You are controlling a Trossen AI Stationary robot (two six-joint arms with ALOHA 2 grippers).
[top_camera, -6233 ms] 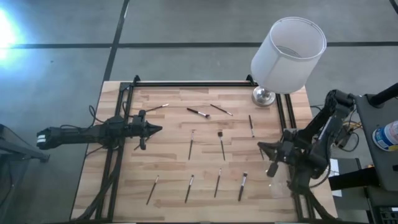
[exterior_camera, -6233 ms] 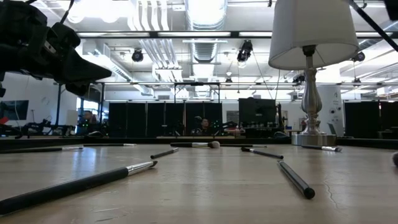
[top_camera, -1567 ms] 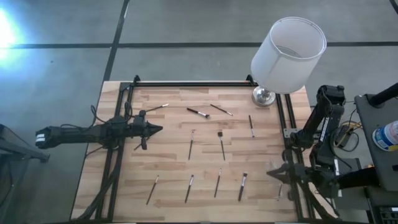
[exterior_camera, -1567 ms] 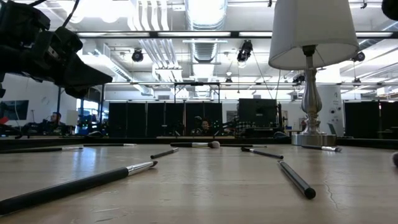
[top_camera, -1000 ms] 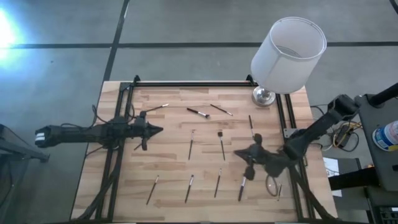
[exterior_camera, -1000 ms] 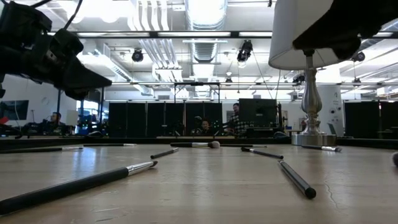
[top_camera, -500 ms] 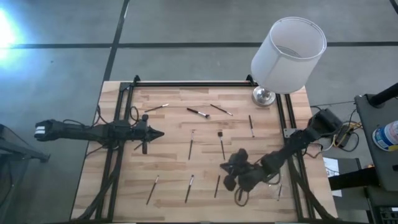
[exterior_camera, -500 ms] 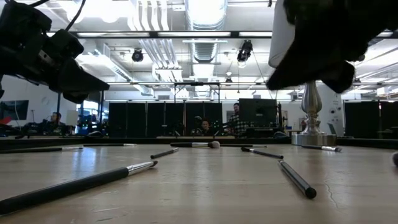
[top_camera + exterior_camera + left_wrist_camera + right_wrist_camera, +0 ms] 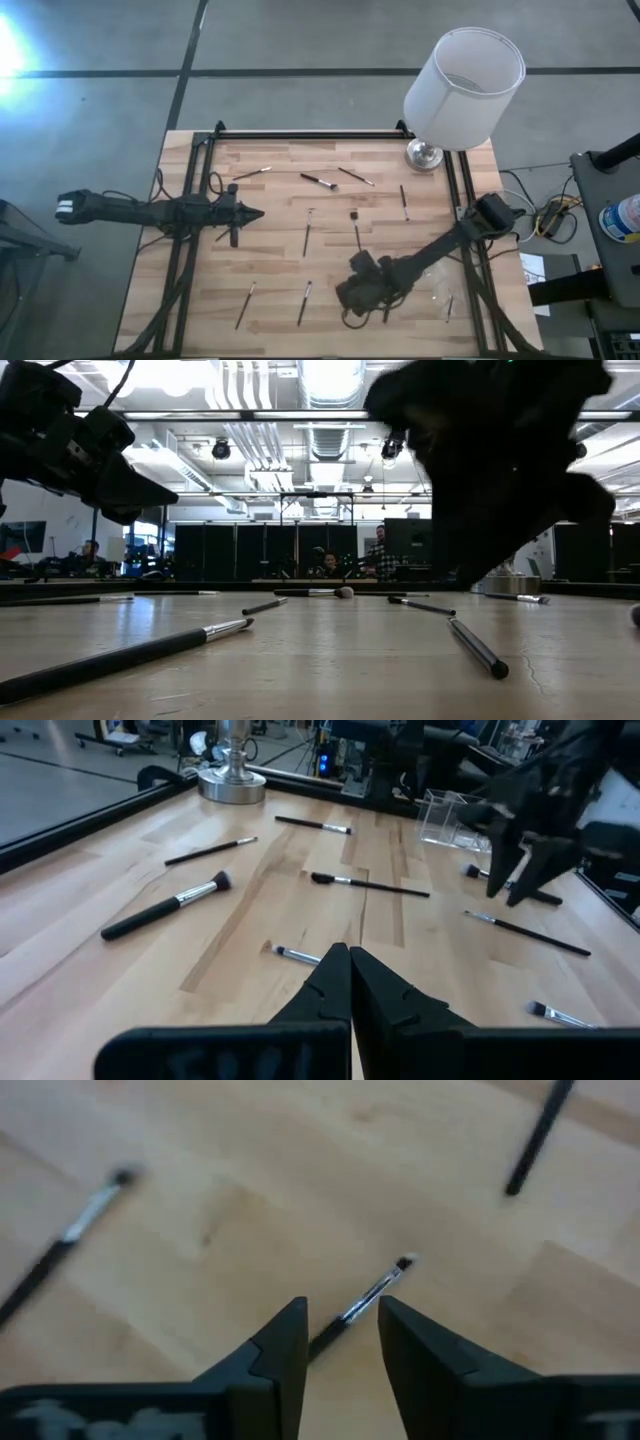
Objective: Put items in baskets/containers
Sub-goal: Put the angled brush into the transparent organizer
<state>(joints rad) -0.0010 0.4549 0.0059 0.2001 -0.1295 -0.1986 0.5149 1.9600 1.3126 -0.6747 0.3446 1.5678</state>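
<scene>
Several thin brushes lie flat on the wooden table, among them one at the far middle and one near the front. My right gripper hangs open over the front middle, pointing steeply down. A slim brush lies on the wood below the gap between its fingers, untouched. The clear container stands by the table's right edge, also seen faintly in the high view. My left gripper stays shut over the table's left side, holding nothing.
A lamp with a big white shade and a metal base stands at the far right corner. Black rails frame the table's far and side edges. Bare wood lies between the brushes at mid-table.
My right arm has swung from the table's right edge toward the front middle, sinking and tipping its gripper from near level to steeply down over a brush in the front row. One brush, earlier at my right gripper's fingers, now lies in the clear container; the other brushes have not moved.
</scene>
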